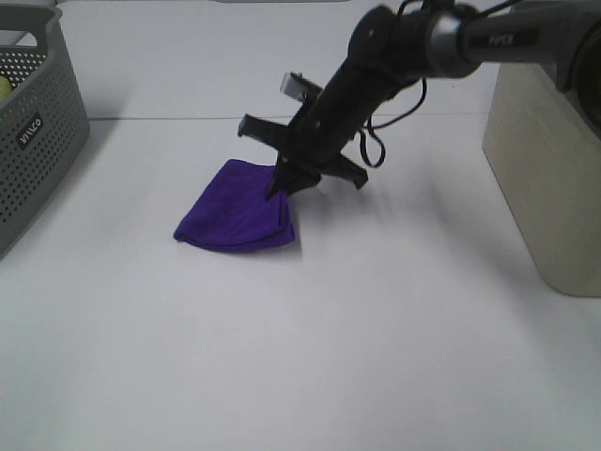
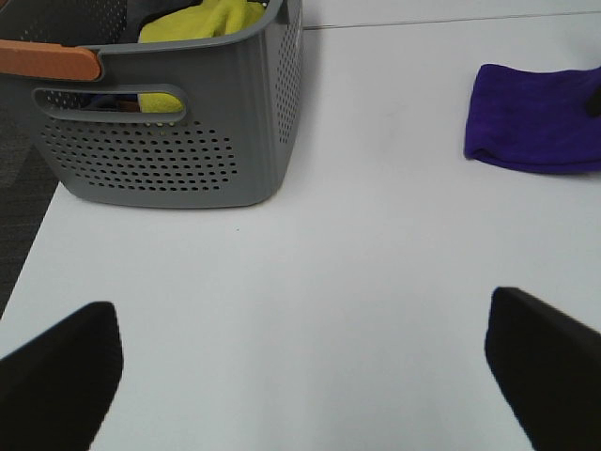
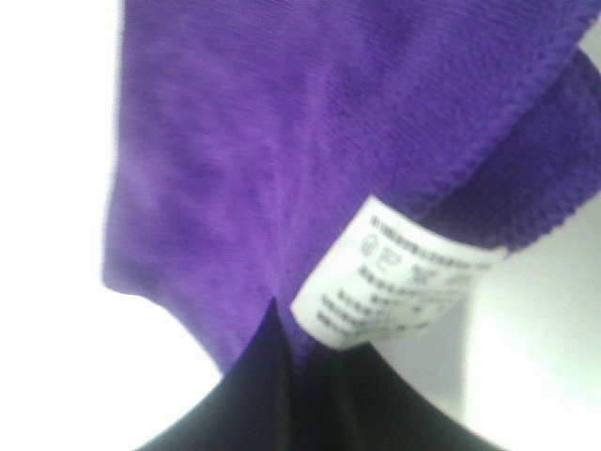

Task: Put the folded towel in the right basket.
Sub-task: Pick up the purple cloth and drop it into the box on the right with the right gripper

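Note:
The folded purple towel [image 1: 239, 211] lies mid-table, with its right corner pinched and lifted a little. My right gripper [image 1: 280, 183] reaches down from the upper right and is shut on that corner. In the right wrist view the towel [image 3: 282, 141] fills the frame with its white label [image 3: 394, 272] beside the closed gripper [image 3: 291, 348]. The right basket [image 1: 549, 178] is a beige bin at the table's right edge, apart from the towel. My left gripper [image 2: 300, 376] is open and empty over bare table, with the towel [image 2: 535, 127] far ahead of it.
A grey perforated basket [image 1: 33, 141] stands at the left edge and also shows in the left wrist view [image 2: 178, 141], holding a yellow cloth [image 2: 202, 23]. The white table [image 1: 376, 357] extends toward the front.

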Motion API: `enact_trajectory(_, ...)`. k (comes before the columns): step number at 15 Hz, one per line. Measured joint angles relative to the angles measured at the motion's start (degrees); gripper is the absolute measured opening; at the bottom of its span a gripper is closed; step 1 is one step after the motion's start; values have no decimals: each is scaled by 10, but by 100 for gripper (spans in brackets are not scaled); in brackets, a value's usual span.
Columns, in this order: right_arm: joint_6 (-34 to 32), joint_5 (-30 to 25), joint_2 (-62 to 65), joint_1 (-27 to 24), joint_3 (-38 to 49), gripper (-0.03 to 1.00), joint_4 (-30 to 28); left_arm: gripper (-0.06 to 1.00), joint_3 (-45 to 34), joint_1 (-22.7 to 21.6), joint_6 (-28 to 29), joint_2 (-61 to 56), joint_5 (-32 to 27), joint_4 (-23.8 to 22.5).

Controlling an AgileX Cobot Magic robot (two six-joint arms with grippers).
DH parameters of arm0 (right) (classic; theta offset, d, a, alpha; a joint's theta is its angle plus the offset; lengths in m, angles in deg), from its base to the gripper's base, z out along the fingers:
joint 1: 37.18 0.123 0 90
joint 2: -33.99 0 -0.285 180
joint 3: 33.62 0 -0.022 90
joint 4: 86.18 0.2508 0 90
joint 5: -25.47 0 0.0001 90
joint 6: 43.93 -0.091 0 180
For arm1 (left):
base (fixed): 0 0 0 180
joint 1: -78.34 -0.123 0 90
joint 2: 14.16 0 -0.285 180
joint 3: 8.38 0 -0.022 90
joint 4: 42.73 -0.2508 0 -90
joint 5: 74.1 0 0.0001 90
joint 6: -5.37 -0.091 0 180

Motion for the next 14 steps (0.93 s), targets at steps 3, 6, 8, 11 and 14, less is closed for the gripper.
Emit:
enact_trajectory(3,-1,-109,88,0,-91,0,-85,99,0,0,0,0,0,0)
enact_trajectory(6,-2,-186,148,-13,-162,0,-182,99,0,0,0,0,0,0)
enact_trajectory(8,-2,-189,172,-37,-197,0,-211,99,0,0,0,0,0,0)
enact_trajectory(11,-2,-190,251,-164,-237,0,-234,99,0,0,0,0,0,0)
enact_trajectory(14,-2,-191,275,-254,-237,0,-246,99,0,0,0,0,0,0)
